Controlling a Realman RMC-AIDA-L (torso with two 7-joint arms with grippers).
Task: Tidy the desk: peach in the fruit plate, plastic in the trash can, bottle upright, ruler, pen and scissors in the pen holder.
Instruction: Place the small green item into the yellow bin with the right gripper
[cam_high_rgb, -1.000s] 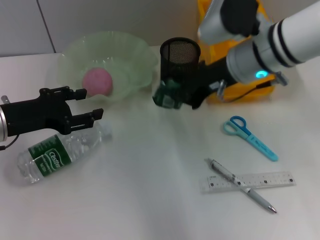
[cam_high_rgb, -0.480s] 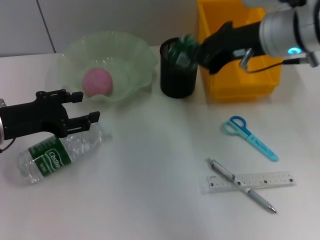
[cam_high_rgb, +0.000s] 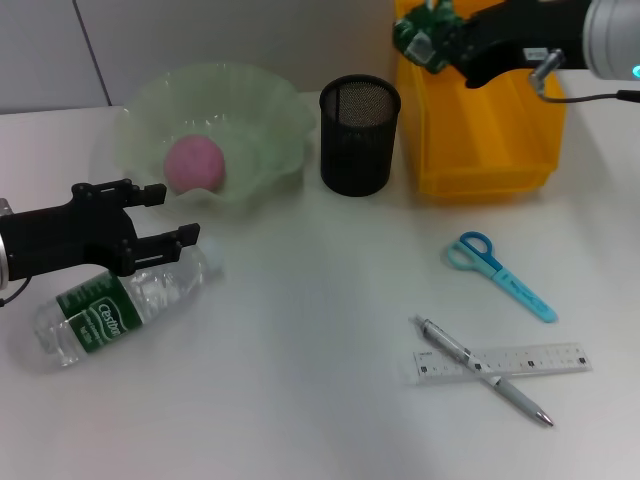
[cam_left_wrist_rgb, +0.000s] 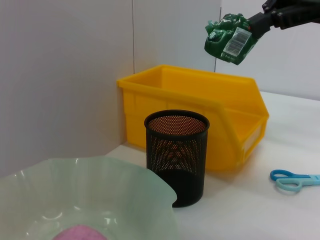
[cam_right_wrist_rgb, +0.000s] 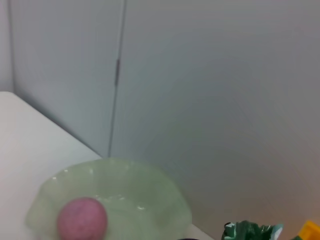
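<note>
Our right gripper (cam_high_rgb: 447, 38) is clamped on the crumpled green plastic (cam_high_rgb: 426, 32), white barcode label showing in the left wrist view, held above the yellow bin (cam_high_rgb: 487, 140); 0.5 s ago it was lower, by the mesh pen holder (cam_high_rgb: 359, 134). Our left gripper (cam_high_rgb: 165, 215), fingers apart, hovers over 1 lying bottle (cam_high_rgb: 115, 306), green label reading "Cestbon"; it hasn't moved. 1 pink peach (cam_high_rgb: 194, 165) sits in the green fruit plate (cam_high_rgb: 260, 115). Near the right arm's side lie 1 blue scissors (cam_high_rgb: 499, 273), and 1 pen (cam_high_rgb: 484, 371) crossing 1 clear ruler (cam_high_rgb: 545, 358).
</note>
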